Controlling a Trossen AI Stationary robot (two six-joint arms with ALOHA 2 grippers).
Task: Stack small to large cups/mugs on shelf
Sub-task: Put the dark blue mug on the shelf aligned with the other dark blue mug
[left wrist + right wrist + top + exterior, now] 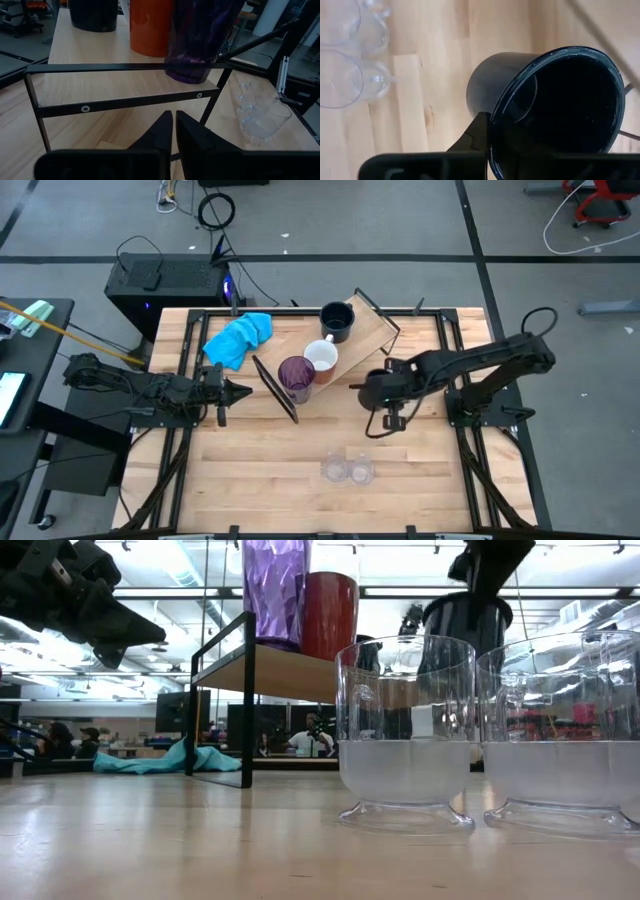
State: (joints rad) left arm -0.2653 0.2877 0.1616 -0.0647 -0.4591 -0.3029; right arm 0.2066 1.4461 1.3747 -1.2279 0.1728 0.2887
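The shelf point(368, 330) is a light board on a black wire frame, far of the table's middle. On it stand a dark navy mug point(337, 321), a mug point(322, 357) that is white inside and orange-red outside point(150, 27), and the purple tumbler point(296, 377) point(275, 590). Two clear glasses point(346, 470) point(405, 730) stand on the tabletop near the near edge. My right gripper point(374, 392) is just right of the shelf, shut on a second dark navy mug point(555, 110) point(467, 622). My left gripper point(240, 390) point(173, 131) hovers shut, left of the shelf. My right gripper holds the dark navy mug by its rim point(492, 125), coming from above. One finger point(477, 132) lies on the outside of the wall; the other does not show against the dark inside. The mug hangs lifted clear of the table, mouth up toward the wrist.
A blue cloth point(238, 338) lies on the table left of the shelf, toward the far edge. Black frame rails point(185, 370) run along the table's left and right sides. Bare tabletop point(260, 470) spreads between the shelf and the glasses.
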